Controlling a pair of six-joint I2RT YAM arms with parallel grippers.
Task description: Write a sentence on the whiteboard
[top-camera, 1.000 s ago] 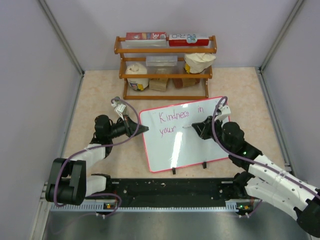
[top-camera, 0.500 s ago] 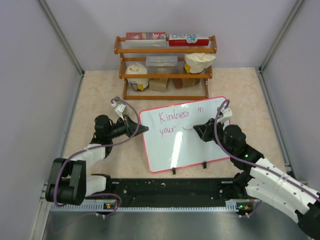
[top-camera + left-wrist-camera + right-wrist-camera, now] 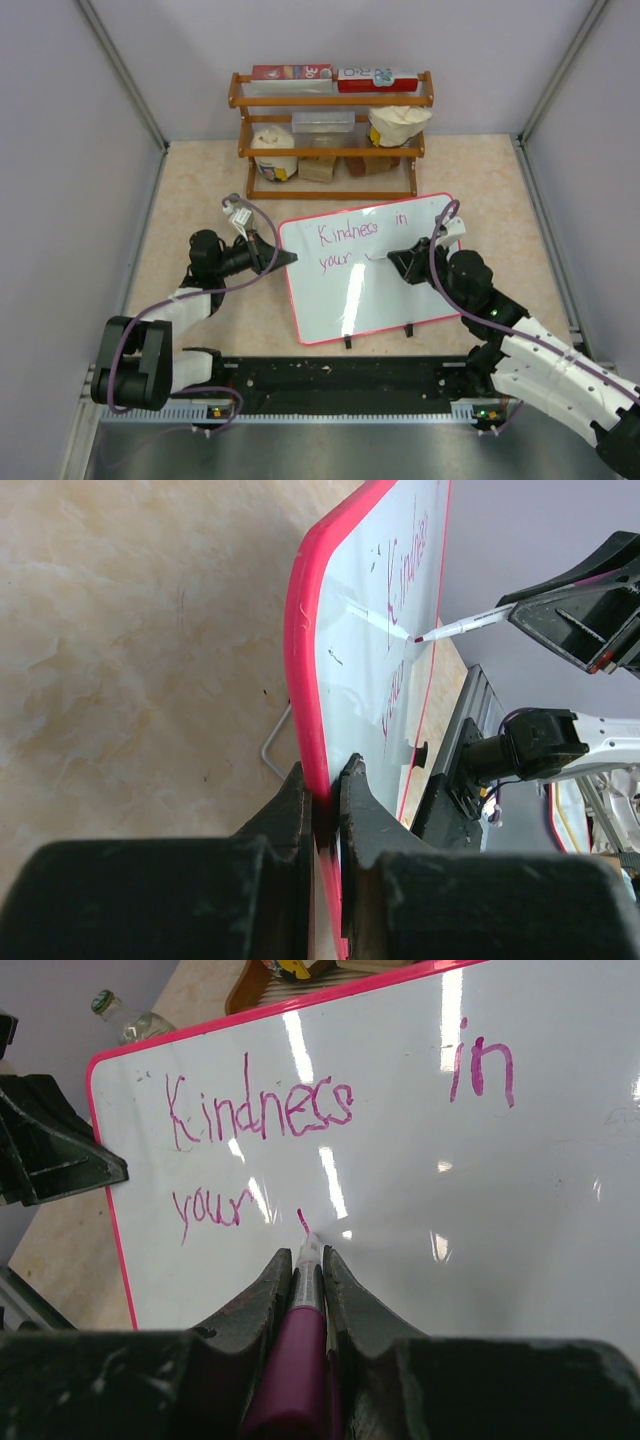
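The whiteboard (image 3: 385,295) stands tilted on its two black clip feet, with a red-pink frame. The sentence (image 3: 348,232) reads "Kindness in" on the top line and "your" below. A short new pink stroke follows "your" (image 3: 302,1222). My left gripper (image 3: 283,255) is shut on the board's left edge, as the left wrist view (image 3: 322,780) shows. My right gripper (image 3: 397,260) is shut on a magenta marker (image 3: 300,1350). The marker's tip touches the board just right of "your". The marker also shows in the left wrist view (image 3: 460,627).
A wooden two-tier shelf (image 3: 332,100) with boxes, a jar and bags stands behind the board. A black rail (image 3: 340,378) runs along the near edge. Grey walls close in both sides. A small bottle (image 3: 125,1022) stands beyond the board's left corner.
My right gripper has shifted slightly right with the marker, and a short stroke has appeared after "your". The left gripper and the board have not moved.
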